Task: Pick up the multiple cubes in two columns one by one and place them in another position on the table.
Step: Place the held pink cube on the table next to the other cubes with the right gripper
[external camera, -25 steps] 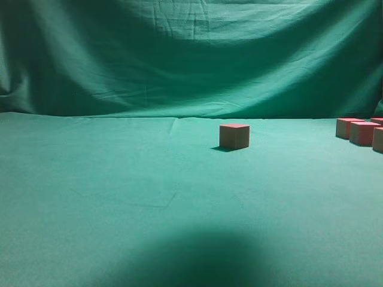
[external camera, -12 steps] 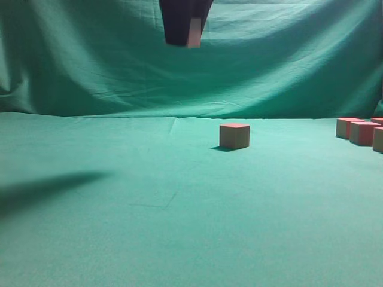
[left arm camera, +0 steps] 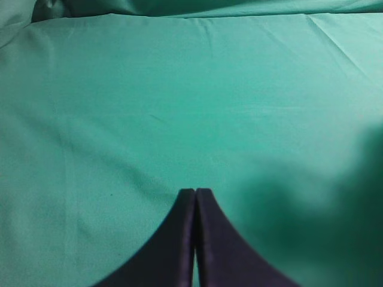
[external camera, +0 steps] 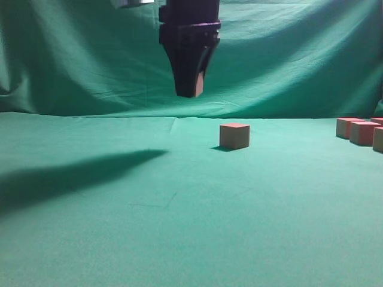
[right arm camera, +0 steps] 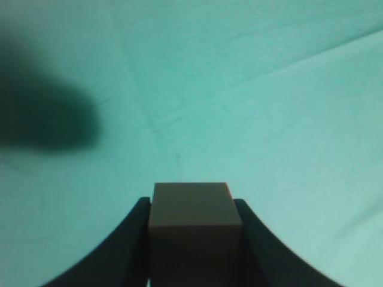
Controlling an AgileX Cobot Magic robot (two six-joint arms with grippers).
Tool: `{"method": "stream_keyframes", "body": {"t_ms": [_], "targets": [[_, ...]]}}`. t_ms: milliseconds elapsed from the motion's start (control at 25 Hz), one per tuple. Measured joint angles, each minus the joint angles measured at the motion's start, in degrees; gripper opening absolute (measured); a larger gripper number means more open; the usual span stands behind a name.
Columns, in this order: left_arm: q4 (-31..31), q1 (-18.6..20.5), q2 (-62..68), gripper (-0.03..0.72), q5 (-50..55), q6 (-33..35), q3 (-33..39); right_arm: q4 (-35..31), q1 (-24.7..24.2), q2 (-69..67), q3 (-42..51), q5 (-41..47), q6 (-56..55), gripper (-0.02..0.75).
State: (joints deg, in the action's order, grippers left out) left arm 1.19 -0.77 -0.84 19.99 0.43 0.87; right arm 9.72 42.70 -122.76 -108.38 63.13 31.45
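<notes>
My right gripper hangs in the air above the middle of the green table, shut on one cube. The right wrist view shows that cube clamped between the two dark fingers, with bare cloth below. One cube stands alone on the table, right of and lower than the held one. Several more cubes sit at the far right edge, partly cut off. My left gripper is shut and empty over bare cloth; it does not show in the exterior view.
A wrinkled green backdrop curtain hangs behind the table. The arm's long shadow lies on the cloth at the left.
My right gripper came down into view from above with the cube and is now lower. Its shadow has grown across the left of the table. The cubes on the table have not moved.
</notes>
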Motion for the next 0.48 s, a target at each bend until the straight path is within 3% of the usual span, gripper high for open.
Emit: {"method": "stream_keyframes", "body": {"t_ms": [480], "targets": [[0.00, 0.00, 0.00, 0.000, 0.00, 0.00, 0.00, -4.63, -3.56, -4.76, -0.39, -3.30, 2.37, 0.269]]}}
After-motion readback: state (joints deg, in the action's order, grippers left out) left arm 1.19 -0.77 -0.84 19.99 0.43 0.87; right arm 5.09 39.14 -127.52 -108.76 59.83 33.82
